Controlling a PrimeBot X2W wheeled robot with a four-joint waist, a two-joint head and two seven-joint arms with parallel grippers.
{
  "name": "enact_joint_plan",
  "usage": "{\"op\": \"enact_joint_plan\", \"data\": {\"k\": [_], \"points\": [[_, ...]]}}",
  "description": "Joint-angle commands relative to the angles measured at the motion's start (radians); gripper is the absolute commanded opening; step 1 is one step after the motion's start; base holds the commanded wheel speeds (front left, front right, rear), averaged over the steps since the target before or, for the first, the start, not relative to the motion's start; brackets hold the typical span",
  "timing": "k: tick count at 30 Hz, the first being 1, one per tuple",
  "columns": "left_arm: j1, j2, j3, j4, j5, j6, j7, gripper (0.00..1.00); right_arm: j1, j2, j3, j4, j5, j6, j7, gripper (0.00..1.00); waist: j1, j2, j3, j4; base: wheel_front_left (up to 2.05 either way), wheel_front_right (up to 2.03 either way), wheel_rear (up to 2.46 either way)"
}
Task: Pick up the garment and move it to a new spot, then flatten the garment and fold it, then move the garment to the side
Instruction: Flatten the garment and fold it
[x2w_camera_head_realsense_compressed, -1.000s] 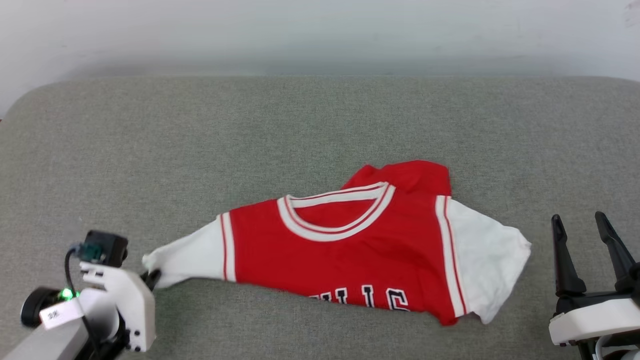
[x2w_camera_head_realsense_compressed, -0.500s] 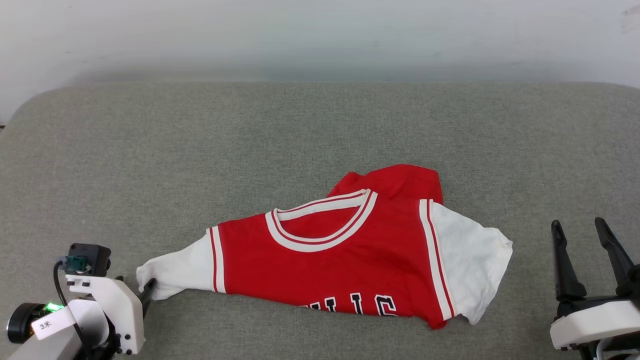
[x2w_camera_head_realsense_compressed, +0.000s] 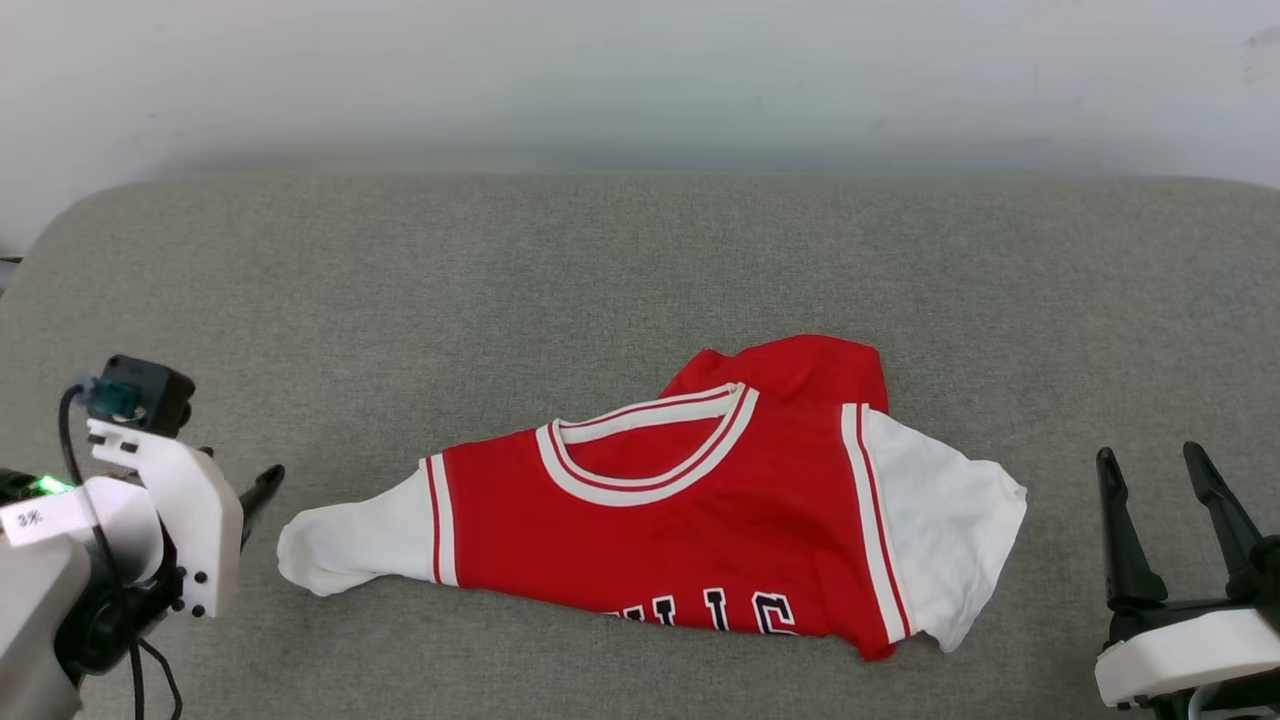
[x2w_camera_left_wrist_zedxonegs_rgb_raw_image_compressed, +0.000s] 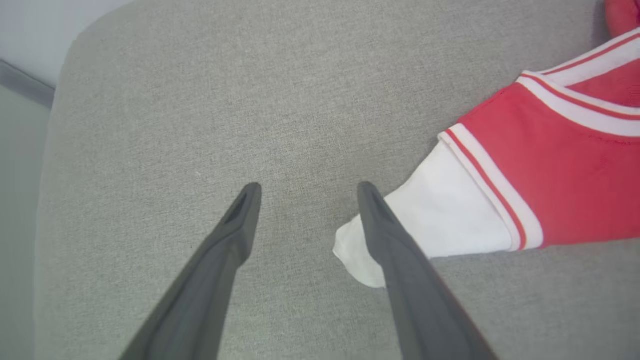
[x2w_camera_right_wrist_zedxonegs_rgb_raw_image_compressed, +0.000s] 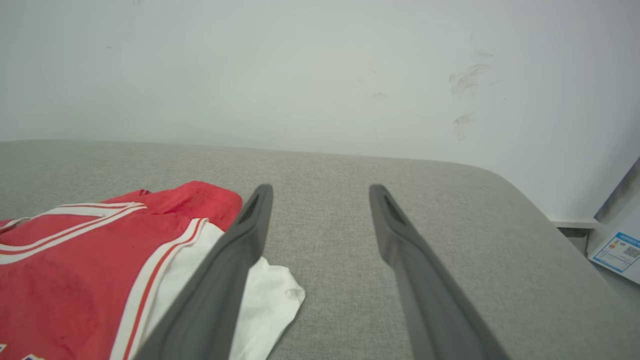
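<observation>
Your left claw (x2w_camera_left_wrist_zedxonegs_rgb_raw_image_compressed: 310, 187) has just released the garment (x2w_camera_head_realsense_compressed: 680, 520) at its sleeve and stands open, like the right claw (x2w_camera_head_realsense_compressed: 1150, 455); begin flattening.

In the left wrist view the left end effector (x2w_camera_left_wrist_zedxonegs_rgb_raw_image_compressed: 308, 189) has its two dark fingers (x2w_camera_left_wrist_zedxonegs_rgb_raw_image_compressed: 220, 260) spread wide, tips pointing toward the top of the frame. In the head view it sits at the lower left, its white wrist housing (x2w_camera_head_realsense_compressed: 190, 520) covering most of the fingers, with one tip poking out to the right. The right end effector (x2w_camera_head_realsense_compressed: 1148, 455) stands at the lower right of the head view, fingers upright and wide apart above its white wrist (x2w_camera_head_realsense_compressed: 1180, 650).
</observation>
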Motion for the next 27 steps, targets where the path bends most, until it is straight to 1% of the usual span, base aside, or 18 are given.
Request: {"op": "enact_joint_plan", "data": {"k": [1, 5, 9, 14, 19, 20, 21, 23, 27], "points": [[-0.021, 0.005, -0.012, -0.018, -0.018, -0.017, 0.052, 1.0, 0.009, -0.001, 0.003, -0.006, -0.007, -0.001, 0.004, 1.0, 0.0, 0.0, 0.005, -0.004, 0.0, 0.0, 0.0], [-0.036, 0.026, -0.046, -0.045, -0.049, -0.046, 0.186, 1.0, 0.003, -0.003, 0.004, -0.01, -0.005, -0.001, 0.003, 1.0, 0.0, 0.0, 0.019, -0.016, 0.0, 0.0, 0.0], [-0.026, 0.037, -0.076, -0.048, -0.059, -0.057, 0.26, 1.0, -0.005, -0.001, 0.001, -0.009, -0.004, -0.001, 0.0, 1.0, 0.0, 0.0, 0.035, -0.032, 0.0, 0.0, 0.0], [-0.01, 0.025, -0.089, -0.013, -0.056, -0.049, 0.267, 1.0, -0.022, -0.004, -0.001, -0.008, 0.001, -0.001, -0.007, 1.0, 0.0, 0.0, 0.066, -0.049, 0.0, 0.0, 0.0], [-0.009, -0.016, -0.092, 0.068, -0.074, -0.052, 0.256, 1.0, -0.04, -0.011, 0.007, -0.003, 0.004, -0.001, -0.01, 1.0, 0.0, 0.0, 0.1, -0.061, 0.0, 0.0, 0.0], [-0.009, -0.016, -0.092, 0.068, -0.074, -0.052, 0.256, 1.0, -0.04, -0.011, 0.007, -0.003, 0.004, -0.001, -0.01, 1.0, 0.0, 0.0, 0.1, -0.061, 0.0, 0.0, 0.0], [-0.012, -0.03, -0.092, 0.086, -0.079, -0.053, 0.252, 1.0, -0.046, -0.014, 0.008, -0.003, 0.004, -0.001, -0.01, 1.0, 0.0, 0.0, 0.106, -0.062, 0.0, 0.0, 0.0], [-0.015, -0.055, -0.097, 0.123, -0.081, -0.058, 0.247, 1.0, -0.052, -0.018, 0.009, -0.001, 0.003, -0.001, -0.01, 1.0, 0.0, 0.0, 0.115, -0.064, 0.0, 0.0, 0.0], [-0.005, -0.09, -0.127, 0.184, -0.092, -0.086, 0.273, 1.0, -0.059, -0.024, 0.008, 0.003, 0.003, -0.001, -0.008, 1.0, 0.0, 0.0, 0.122, -0.066, 0.0, 0.0, 0.0]]}}
